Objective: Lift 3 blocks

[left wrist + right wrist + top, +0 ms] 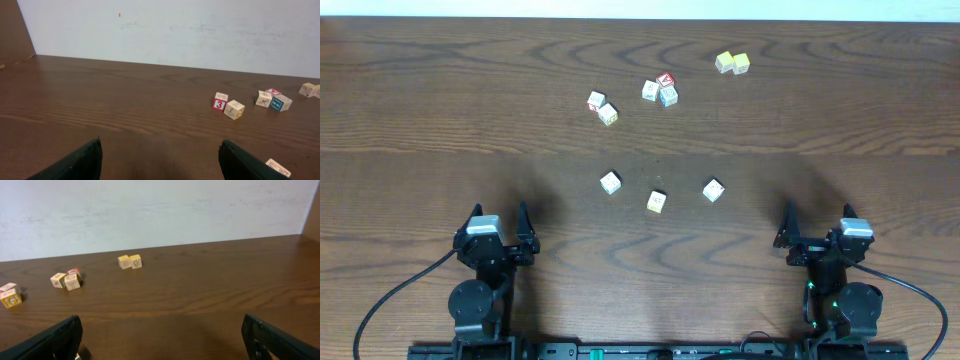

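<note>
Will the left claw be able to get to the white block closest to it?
Probably yes. The left claw is open, and only bare table lies between it and the nearest white block. No other block stands in the way. It would just reach forward and a little to its right.

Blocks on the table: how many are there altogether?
10. Near row: left block, middle block, right block. Behind: a pair, a cluster of three, two yellow-green cubes far right. None looks hidden.
</note>
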